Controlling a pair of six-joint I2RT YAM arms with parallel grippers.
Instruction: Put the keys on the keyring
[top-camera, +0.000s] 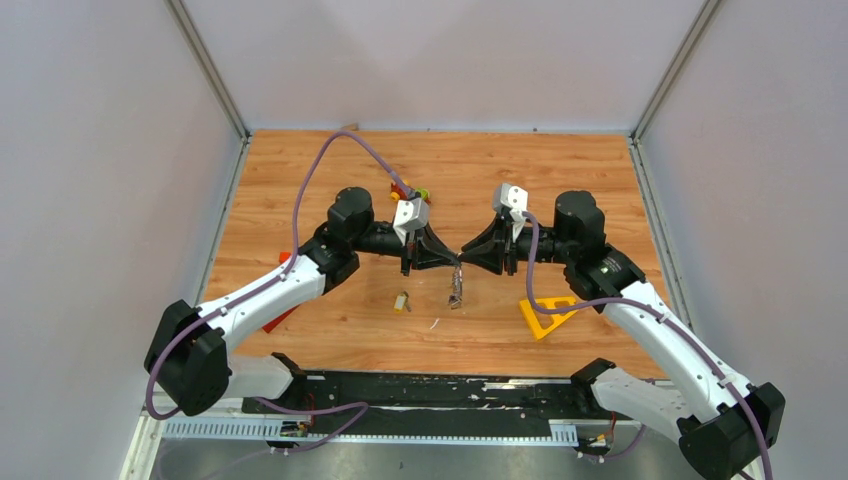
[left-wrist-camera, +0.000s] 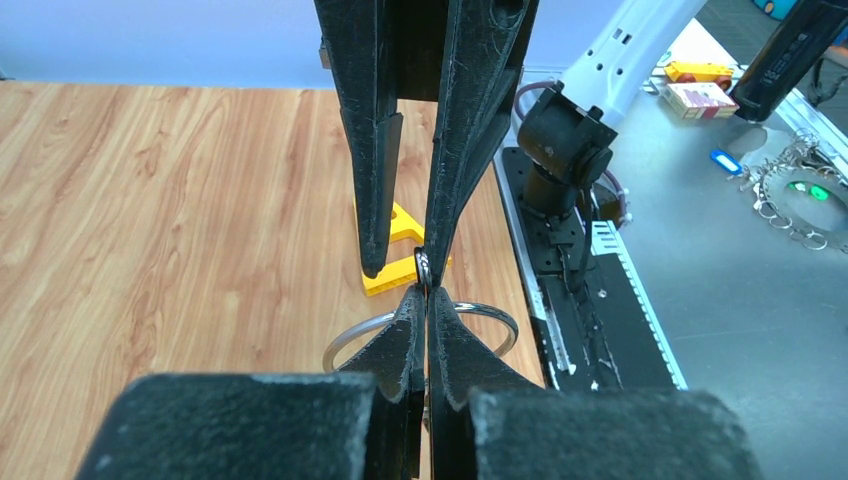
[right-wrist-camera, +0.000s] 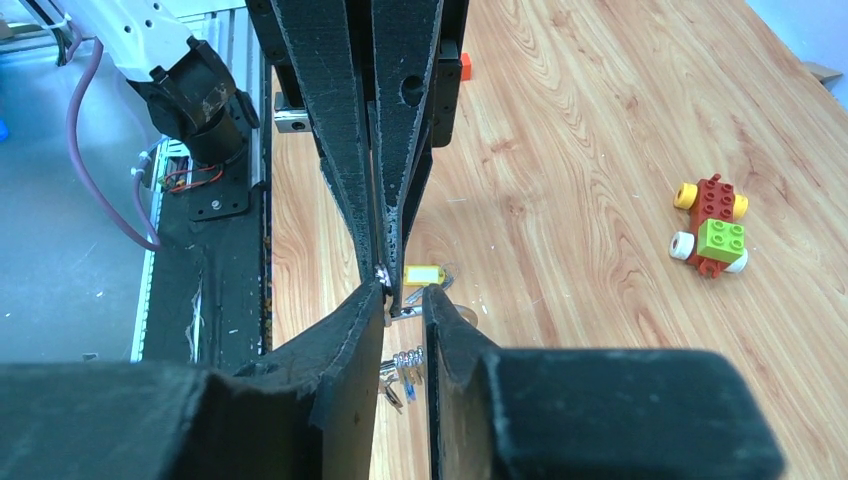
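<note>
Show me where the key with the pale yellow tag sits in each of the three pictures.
Top external: the yellow-tagged key lies on the table, left of centre, slightly toward the arms' bases.
Left wrist: not in it.
Right wrist: mid-picture, on the table just beyond the fingertips.
Shared landmark: the left fingers and right fingers meeting tip to tip, near the middle of every view.
</note>
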